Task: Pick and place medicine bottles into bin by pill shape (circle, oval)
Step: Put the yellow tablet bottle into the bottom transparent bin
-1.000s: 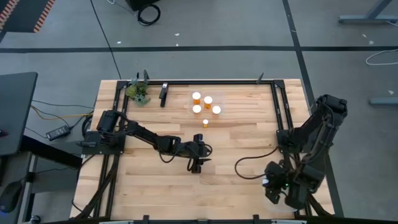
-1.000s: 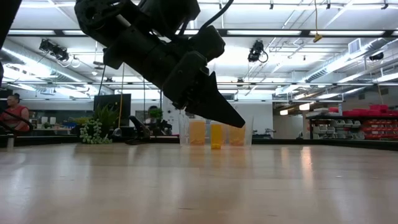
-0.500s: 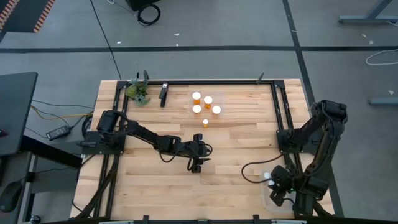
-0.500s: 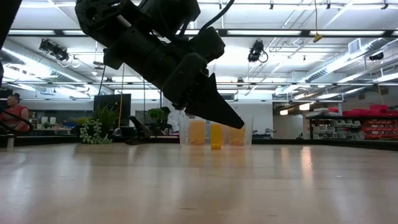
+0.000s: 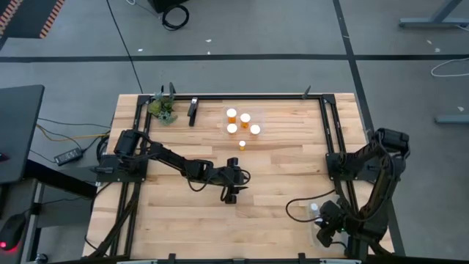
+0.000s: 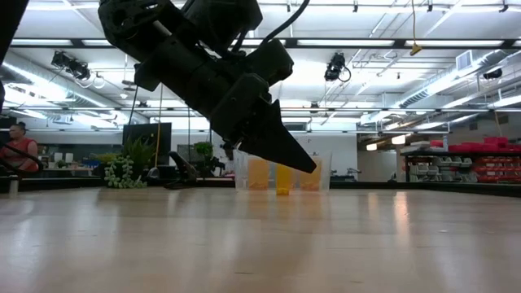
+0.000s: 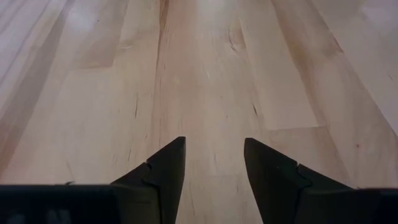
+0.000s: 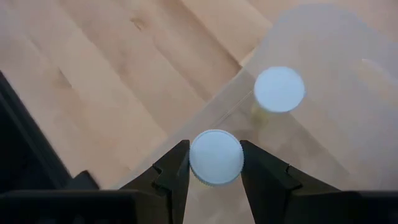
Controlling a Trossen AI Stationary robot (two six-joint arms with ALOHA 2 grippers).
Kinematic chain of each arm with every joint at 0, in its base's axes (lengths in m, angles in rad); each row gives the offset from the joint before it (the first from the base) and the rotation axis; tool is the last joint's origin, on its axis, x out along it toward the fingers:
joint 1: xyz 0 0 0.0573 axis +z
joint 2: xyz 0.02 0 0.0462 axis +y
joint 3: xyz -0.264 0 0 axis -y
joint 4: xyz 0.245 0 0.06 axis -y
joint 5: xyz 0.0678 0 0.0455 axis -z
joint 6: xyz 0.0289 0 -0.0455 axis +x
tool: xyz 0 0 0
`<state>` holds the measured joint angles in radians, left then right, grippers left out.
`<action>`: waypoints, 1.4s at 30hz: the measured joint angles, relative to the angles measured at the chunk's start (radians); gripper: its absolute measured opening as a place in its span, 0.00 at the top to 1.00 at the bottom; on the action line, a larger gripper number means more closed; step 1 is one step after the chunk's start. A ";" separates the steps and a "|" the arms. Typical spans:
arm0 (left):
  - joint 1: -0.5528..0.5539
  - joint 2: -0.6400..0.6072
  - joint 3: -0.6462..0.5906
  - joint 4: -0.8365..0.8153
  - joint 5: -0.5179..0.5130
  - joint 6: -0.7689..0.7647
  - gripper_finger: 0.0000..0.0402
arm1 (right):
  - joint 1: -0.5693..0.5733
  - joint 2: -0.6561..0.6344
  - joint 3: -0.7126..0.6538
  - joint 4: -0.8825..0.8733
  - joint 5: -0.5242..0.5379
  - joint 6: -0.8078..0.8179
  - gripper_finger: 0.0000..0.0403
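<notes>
My right gripper (image 8: 214, 163) holds a medicine bottle (image 8: 216, 157) above the clear bin (image 8: 323, 37) (left gripper (image 7: 214, 163) waits open, mid-table), so next I release it.

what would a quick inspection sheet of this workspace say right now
surface: pale wooden plank table, dark rail frame
job's things: five orange translucent pill bottles with white caps clustered at far centre; one more in the clear plastic bin
clutter: green leafy clump, far left corner
end effectors: left open, empty, mid-table; right shut on a white-capped bottle over the bin
cables: black cable by right arm
surroundings: seated person
</notes>
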<state>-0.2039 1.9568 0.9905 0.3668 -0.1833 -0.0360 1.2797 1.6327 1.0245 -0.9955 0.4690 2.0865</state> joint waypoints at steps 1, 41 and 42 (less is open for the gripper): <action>0.000 0.000 0.000 0.000 0.000 0.000 0.57 | 0.000 0.004 0.006 -0.012 0.001 -0.003 0.65; 0.000 0.000 0.000 -0.009 -0.014 0.003 0.57 | -0.081 0.071 0.013 0.001 0.019 -0.206 0.65; 0.000 0.000 0.000 -0.009 -0.014 0.003 0.57 | -0.080 0.071 0.013 0.000 0.019 -0.205 0.65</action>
<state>-0.2039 1.9568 0.9905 0.3578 -0.1978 -0.0334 1.1995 1.7035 1.0370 -0.9951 0.4885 1.8819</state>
